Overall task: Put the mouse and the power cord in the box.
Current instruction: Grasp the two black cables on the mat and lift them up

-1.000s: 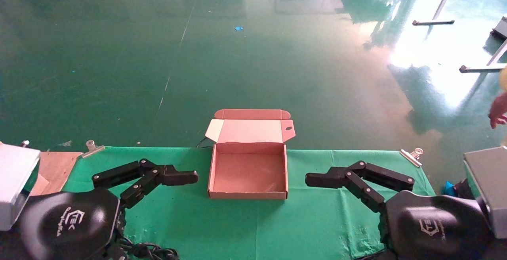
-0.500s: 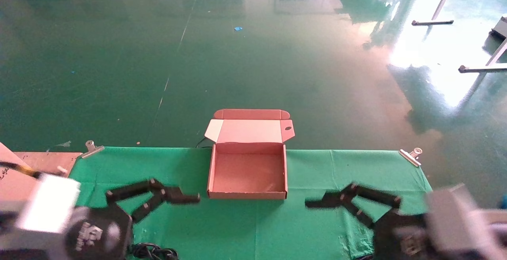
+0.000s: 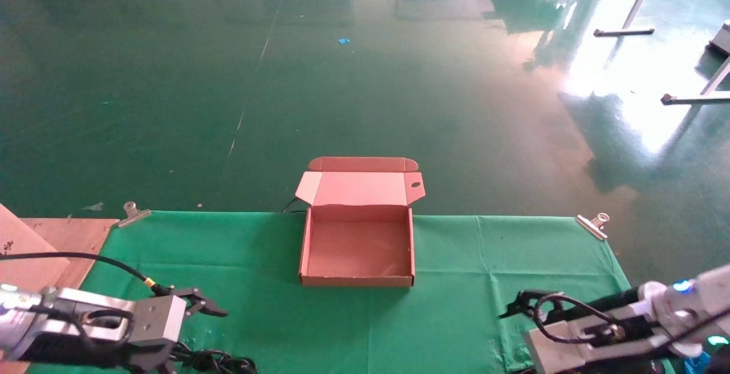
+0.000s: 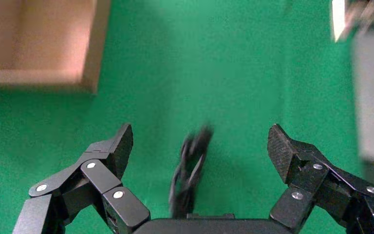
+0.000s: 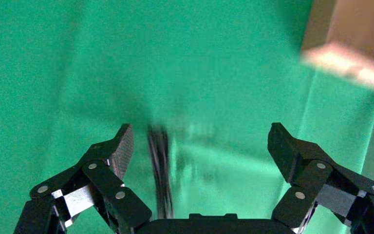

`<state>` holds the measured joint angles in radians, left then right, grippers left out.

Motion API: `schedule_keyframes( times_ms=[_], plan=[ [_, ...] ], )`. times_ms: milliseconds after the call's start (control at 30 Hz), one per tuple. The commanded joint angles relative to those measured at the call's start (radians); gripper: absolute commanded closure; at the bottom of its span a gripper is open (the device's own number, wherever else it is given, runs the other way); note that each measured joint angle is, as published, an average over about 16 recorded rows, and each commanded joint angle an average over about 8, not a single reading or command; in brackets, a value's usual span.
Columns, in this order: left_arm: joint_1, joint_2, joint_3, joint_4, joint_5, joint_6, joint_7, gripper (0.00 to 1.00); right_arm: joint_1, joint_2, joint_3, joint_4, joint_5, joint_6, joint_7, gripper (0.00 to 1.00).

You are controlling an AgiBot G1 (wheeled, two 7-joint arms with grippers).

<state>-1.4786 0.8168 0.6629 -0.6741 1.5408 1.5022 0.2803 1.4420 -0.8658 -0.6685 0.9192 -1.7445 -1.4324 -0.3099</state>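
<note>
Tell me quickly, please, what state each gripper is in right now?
Left gripper: open, holding nothing, above the power cord.
Right gripper: open, holding nothing, over the green cloth.

box [image 3: 356,247] open-topped, nothing inside | lid upright behind it blocks the far side | green worktop [image 3: 467,260] bare on both flanks | black cable [image 3: 214,360] at near-left edge

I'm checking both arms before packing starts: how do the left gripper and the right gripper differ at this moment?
The left gripper sits at the table's near-left corner with the black power cord lying between its fingers; the right gripper sits at the near-right corner over green cloth, with only a blurred dark streak below it. Both are open, hold nothing, and flank the empty box.
</note>
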Motion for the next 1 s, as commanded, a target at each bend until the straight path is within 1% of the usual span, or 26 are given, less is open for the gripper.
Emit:
schedule_keyframes(
  times_ms=[33,133,200,333,433,700,933,967,1000],
  plan=[
    [-0.05,0.034,0.038,0.083,0.082,-0.018,0.059,0.0,0.036,-0.037,-0.038,-0.061,-0.092,0.028,-0.052,0.0],
    [-0.09,0.089,0.076,0.182,0.158,-0.063,0.129,0.0,0.059,-0.087,-0.069,-0.156,-0.157,0.077,-0.122,0.0],
    [-0.105,0.124,0.092,0.242,0.188,-0.091,0.168,0.0,0.067,-0.116,-0.085,-0.217,-0.188,0.112,-0.166,0.0],
    [-0.116,0.184,0.114,0.346,0.224,-0.136,0.238,0.0,0.073,-0.167,-0.105,-0.339,-0.225,0.178,-0.243,0.0],
    [-0.116,0.217,0.124,0.409,0.239,-0.165,0.281,0.0,0.079,-0.198,-0.11,-0.426,-0.233,0.215,-0.293,0.0],
    [-0.124,0.26,0.124,0.528,0.241,-0.224,0.354,0.0,0.099,-0.248,-0.104,-0.615,-0.214,0.246,-0.405,0.0],
    [-0.12,0.273,0.105,0.59,0.215,-0.265,0.393,0.0,0.111,-0.264,-0.091,-0.719,-0.194,0.277,-0.475,0.0],
    [-0.118,0.275,0.102,0.596,0.211,-0.271,0.397,0.02,0.113,-0.266,-0.09,-0.73,-0.192,0.281,-0.482,0.0],
    [-0.116,0.276,0.1,0.602,0.208,-0.276,0.402,0.14,0.116,-0.268,-0.088,-0.741,-0.189,0.285,-0.489,0.04]
  ],
)
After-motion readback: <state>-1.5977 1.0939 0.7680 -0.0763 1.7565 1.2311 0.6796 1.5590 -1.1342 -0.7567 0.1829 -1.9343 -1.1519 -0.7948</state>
